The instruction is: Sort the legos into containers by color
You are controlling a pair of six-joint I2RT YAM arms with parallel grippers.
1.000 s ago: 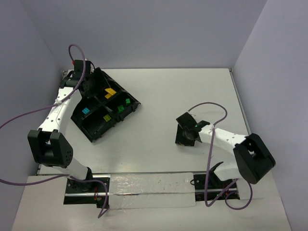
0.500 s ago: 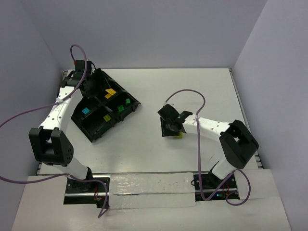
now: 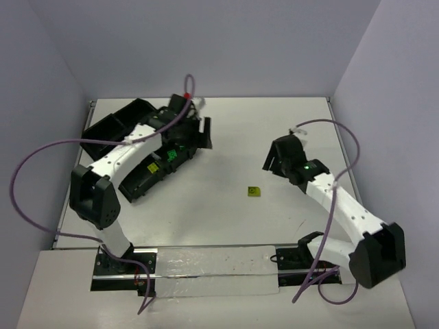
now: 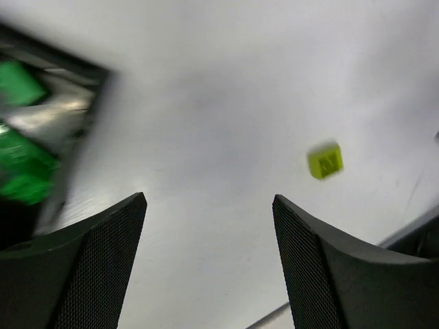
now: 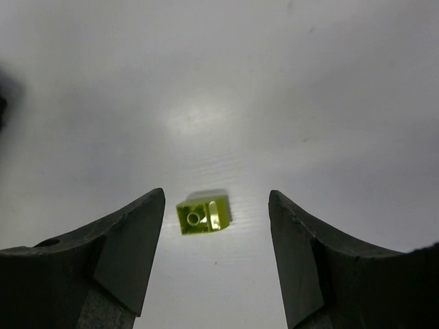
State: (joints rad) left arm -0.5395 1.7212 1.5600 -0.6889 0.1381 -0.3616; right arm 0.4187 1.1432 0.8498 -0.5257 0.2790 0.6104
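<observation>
The black divided plastic tray (image 3: 110, 125) sits far left on the white surface (image 3: 226, 219) with blurred green bricks (image 4: 20, 82) inside and the left arm lying across it. The left end effector (image 4: 208, 202) is spread and empty, just past the tray's edge. A small lime-green studded plastic brick (image 3: 254, 192) lies on the surface, well apart from the tray. The right end effector (image 5: 216, 194) hangs over it, spread and gripping nothing.

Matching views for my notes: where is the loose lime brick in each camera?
Top: lime brick on bare table, right of centre.
Left wrist: right of centre, beyond the open left pincer.
Right wrist: lower centre, framed by the open right pincer.
Shared landmark: the white table; the tray shows only in top and left wrist.
</observation>
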